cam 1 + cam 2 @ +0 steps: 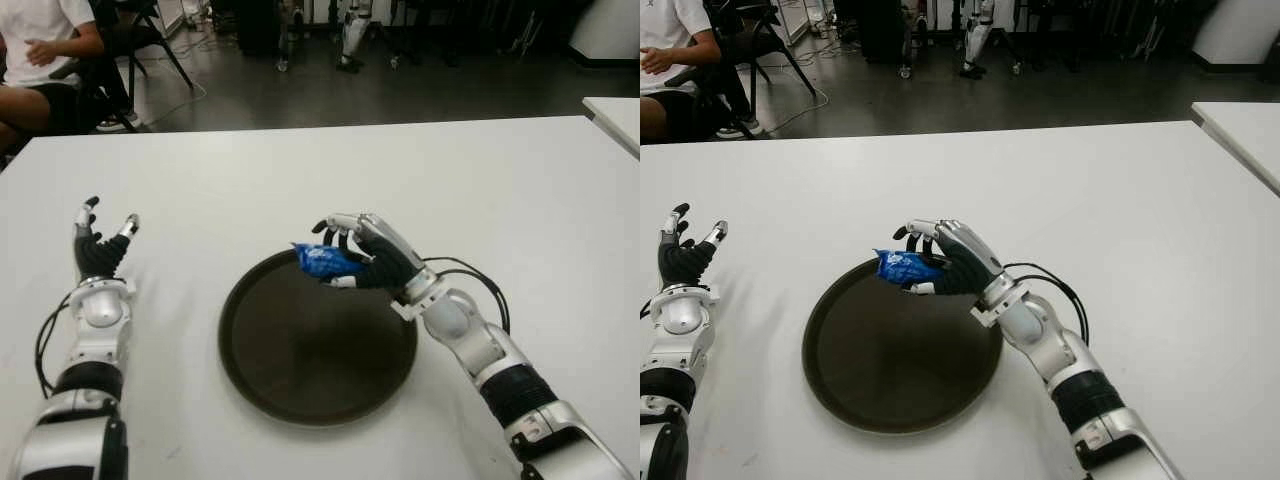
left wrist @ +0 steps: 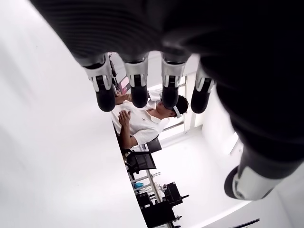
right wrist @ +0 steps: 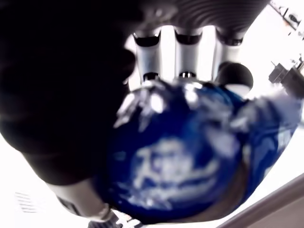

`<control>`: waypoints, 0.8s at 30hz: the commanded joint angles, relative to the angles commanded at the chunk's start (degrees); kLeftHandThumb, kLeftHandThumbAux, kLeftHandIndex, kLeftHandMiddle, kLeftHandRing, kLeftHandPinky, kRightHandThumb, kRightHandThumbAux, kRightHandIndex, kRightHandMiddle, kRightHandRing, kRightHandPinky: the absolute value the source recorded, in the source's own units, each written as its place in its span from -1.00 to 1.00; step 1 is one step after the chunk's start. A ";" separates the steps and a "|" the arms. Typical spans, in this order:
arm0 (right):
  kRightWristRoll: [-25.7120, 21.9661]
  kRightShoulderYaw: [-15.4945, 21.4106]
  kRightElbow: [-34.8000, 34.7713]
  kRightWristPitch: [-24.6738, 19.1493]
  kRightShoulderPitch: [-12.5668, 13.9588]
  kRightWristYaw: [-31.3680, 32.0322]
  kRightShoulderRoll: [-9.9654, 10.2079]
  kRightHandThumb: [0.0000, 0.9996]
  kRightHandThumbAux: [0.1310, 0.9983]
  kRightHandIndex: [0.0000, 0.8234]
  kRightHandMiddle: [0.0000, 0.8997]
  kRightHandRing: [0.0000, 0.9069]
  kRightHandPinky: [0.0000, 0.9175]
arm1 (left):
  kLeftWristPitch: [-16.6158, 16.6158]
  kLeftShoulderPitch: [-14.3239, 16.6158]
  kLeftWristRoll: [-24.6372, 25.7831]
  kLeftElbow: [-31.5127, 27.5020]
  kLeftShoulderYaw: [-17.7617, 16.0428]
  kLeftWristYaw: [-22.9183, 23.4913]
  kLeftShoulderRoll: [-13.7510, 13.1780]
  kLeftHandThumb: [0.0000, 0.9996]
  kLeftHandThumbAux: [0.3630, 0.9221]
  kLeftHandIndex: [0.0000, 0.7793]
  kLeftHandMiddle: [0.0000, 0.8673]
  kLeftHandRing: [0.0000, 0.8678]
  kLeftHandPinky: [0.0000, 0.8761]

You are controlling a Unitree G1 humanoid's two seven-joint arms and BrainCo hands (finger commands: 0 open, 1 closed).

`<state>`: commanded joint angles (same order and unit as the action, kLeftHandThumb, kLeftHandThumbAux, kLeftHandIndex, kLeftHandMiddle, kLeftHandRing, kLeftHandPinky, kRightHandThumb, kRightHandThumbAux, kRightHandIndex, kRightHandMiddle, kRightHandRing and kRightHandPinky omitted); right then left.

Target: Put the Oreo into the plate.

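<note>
A blue Oreo packet (image 1: 327,261) is held in my right hand (image 1: 362,252), whose fingers are curled around it just above the far rim of a round dark plate (image 1: 300,370). In the right wrist view the blue wrapper (image 3: 190,152) fills the palm under the fingers (image 3: 183,47). The plate lies on the white table (image 1: 330,170) in front of me with nothing in it. My left hand (image 1: 100,245) shows at the left of the plate with its fingers spread and holding nothing.
A person in a white shirt (image 1: 40,45) sits on a chair beyond the table's far left corner. A second white table edge (image 1: 615,115) shows at the far right. Chairs and equipment stand on the dark floor behind.
</note>
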<state>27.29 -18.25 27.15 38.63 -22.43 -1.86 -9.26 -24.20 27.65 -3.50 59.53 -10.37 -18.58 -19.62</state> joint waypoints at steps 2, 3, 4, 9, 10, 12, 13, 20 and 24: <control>0.44 0.01 -0.29 -0.28 -0.03 -0.22 -0.24 -0.48 0.66 0.99 0.94 0.98 0.97 | -0.07 0.00 -0.45 0.10 0.21 -0.56 -0.10 -1.00 -0.04 -1.00 -1.00 -1.00 -1.00; 0.60 0.02 -0.35 -0.48 -0.06 -0.26 -0.33 -0.46 0.66 0.99 0.94 0.98 0.97 | 0.01 0.03 -0.61 0.20 0.29 -0.79 -0.14 -1.00 -0.03 -1.00 -1.00 -1.00 -1.00; 0.71 0.02 -0.39 -0.64 -0.07 -0.29 -0.40 -0.44 0.66 0.99 0.94 0.98 0.97 | 0.06 0.06 -0.71 0.28 0.34 -0.93 -0.17 -1.00 -0.04 -1.00 -1.00 -1.00 -1.00; 1.08 0.02 -0.49 -1.40 -0.43 0.04 -0.85 -0.42 0.67 1.00 0.95 0.97 0.96 | 0.57 0.30 -0.30 0.52 0.11 -0.52 -0.09 -1.00 -0.02 -1.00 -1.00 -1.00 -1.00; 1.10 0.01 -0.50 -1.46 -0.48 0.10 -0.91 -0.42 0.66 1.00 0.95 0.97 0.96 | 0.60 0.33 -0.15 0.56 0.04 -0.33 -0.07 -1.00 -0.01 -1.00 -1.00 -1.00 -1.00; 1.36 -0.01 -0.49 -1.44 -0.56 -0.13 -1.05 -0.43 0.66 1.00 0.95 0.97 0.96 | 0.58 0.34 0.09 0.57 -0.04 0.08 -0.06 -1.00 0.01 -1.00 -1.00 -1.00 -1.00; 1.64 0.01 -0.42 -1.37 -0.60 -0.42 -1.19 -0.43 0.66 1.00 0.94 0.97 0.96 | 0.50 0.21 0.12 0.41 -0.01 0.24 -0.06 -1.00 0.01 -1.00 -1.00 -1.00 -1.00; 2.46 -0.39 0.45 -1.32 -1.51 0.14 -1.80 -0.44 0.64 0.96 0.95 0.97 0.95 | 0.61 -0.05 -0.50 0.14 0.45 -0.11 -0.15 -1.00 0.00 -1.00 -1.00 -1.00 -1.00; 0.39 -1.28 1.10 -1.60 -2.21 3.99 -2.07 -0.51 0.54 0.57 0.67 0.69 0.61 | 0.69 -0.09 -0.69 -0.02 0.55 -0.35 -0.16 -1.00 0.03 -1.00 -1.00 -1.00 -1.00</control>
<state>27.68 -19.53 28.26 37.03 -24.63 2.13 -11.33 -23.51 27.56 -4.19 59.50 -9.81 -18.92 -19.78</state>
